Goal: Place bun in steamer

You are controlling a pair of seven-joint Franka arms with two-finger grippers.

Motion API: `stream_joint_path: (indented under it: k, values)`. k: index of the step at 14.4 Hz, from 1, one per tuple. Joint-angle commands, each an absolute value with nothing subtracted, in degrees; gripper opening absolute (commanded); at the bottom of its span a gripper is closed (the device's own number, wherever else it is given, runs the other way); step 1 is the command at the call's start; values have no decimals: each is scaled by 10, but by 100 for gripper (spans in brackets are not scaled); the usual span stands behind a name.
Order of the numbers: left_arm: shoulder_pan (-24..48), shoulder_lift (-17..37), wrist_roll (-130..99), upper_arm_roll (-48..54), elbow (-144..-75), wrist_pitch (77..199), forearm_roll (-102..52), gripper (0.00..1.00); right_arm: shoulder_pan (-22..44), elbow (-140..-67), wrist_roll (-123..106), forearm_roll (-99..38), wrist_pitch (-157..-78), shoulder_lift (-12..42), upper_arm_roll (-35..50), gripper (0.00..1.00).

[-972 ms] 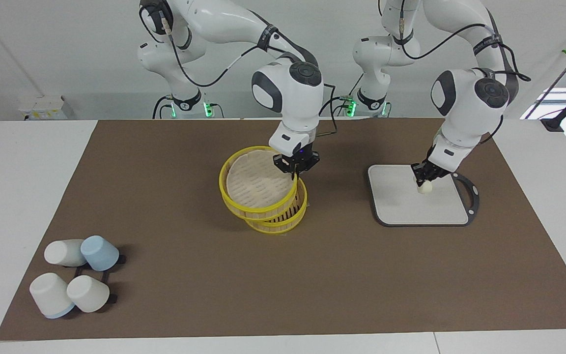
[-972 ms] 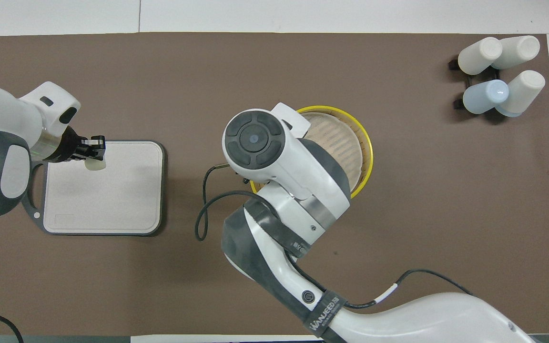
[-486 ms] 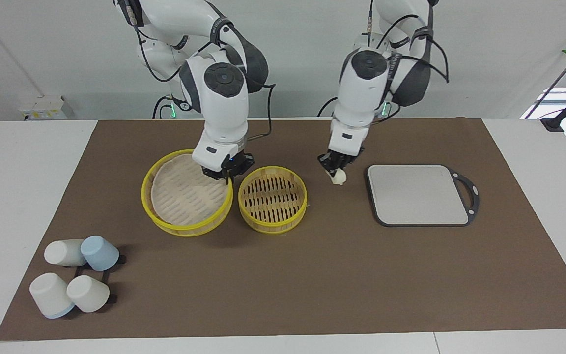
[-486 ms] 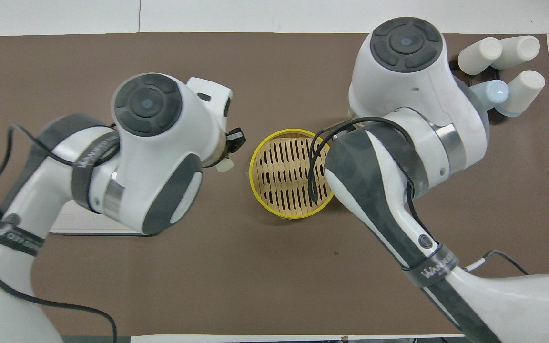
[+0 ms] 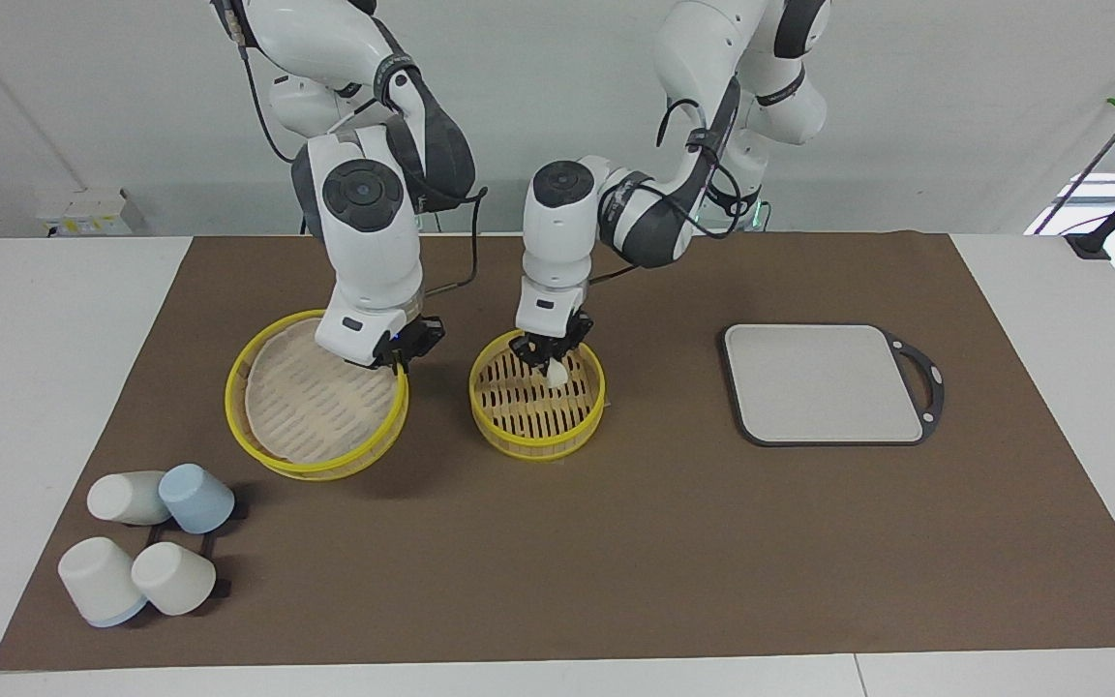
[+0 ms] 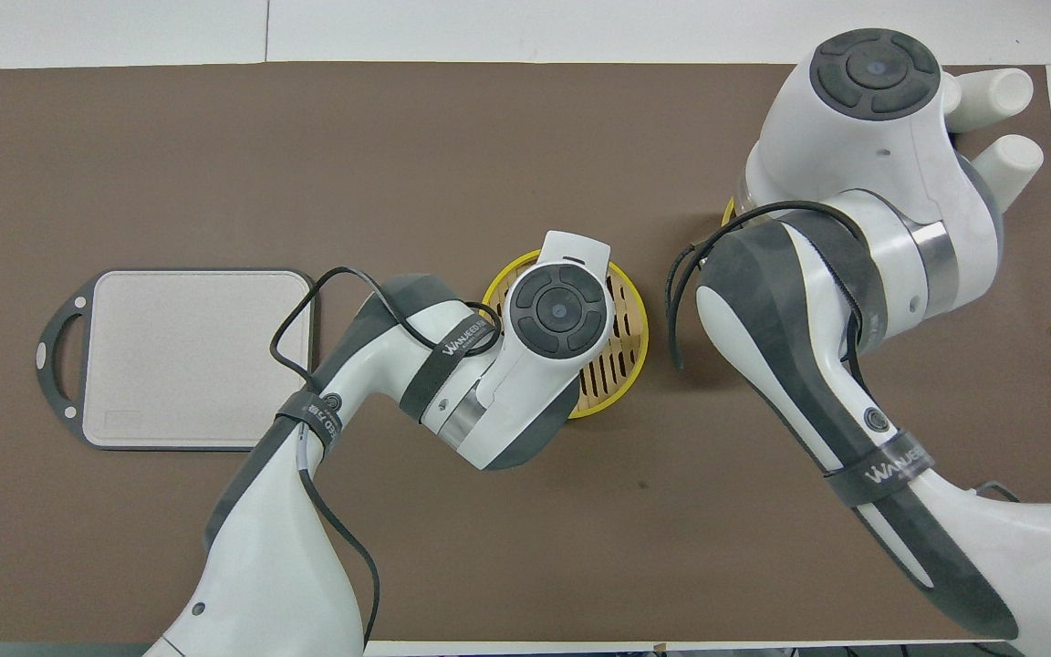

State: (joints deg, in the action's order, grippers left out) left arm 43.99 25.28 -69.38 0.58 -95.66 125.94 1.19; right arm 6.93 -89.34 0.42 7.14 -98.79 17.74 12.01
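Note:
The steamer (image 5: 538, 418) stands uncovered in the middle of the brown mat, its slatted base showing. My left gripper (image 5: 550, 356) is shut on the bun (image 5: 558, 374) and holds it at about the height of the steamer's rim, over about the middle of the base. I cannot tell whether the bun touches the slats. My right gripper (image 5: 403, 354) is shut on the rim of the steamer lid (image 5: 311, 411), which is tilted beside the steamer toward the right arm's end. In the overhead view the left arm covers the bun and most of the steamer (image 6: 626, 358).
A grey board (image 5: 824, 382) with a dark handle lies toward the left arm's end, also in the overhead view (image 6: 197, 356). Several white and blue cups (image 5: 146, 547) lie on a rack at the mat's corner toward the right arm's end, farther from the robots.
My left gripper has carried the bun from the board to the steamer. My right gripper has taken the lid off the steamer and moved it toward the right arm's end.

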Motion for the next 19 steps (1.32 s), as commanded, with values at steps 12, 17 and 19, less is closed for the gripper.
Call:
stream_joint_path:
  k: [12, 17, 19]
  values:
    - [391, 166, -685, -6, -992, 1213, 46, 100, 69, -938, -1, 50, -1018, 141, 126, 0]
    - [259, 63, -480, -4, -986, 1059, 28, 100, 134, -926, 111, 17, -1081, 148, 127, 0]
    - [200, 34, -381, -4, -985, 1018, 18, 100, 190, -895, 184, 18, -1078, 170, 126, 0]
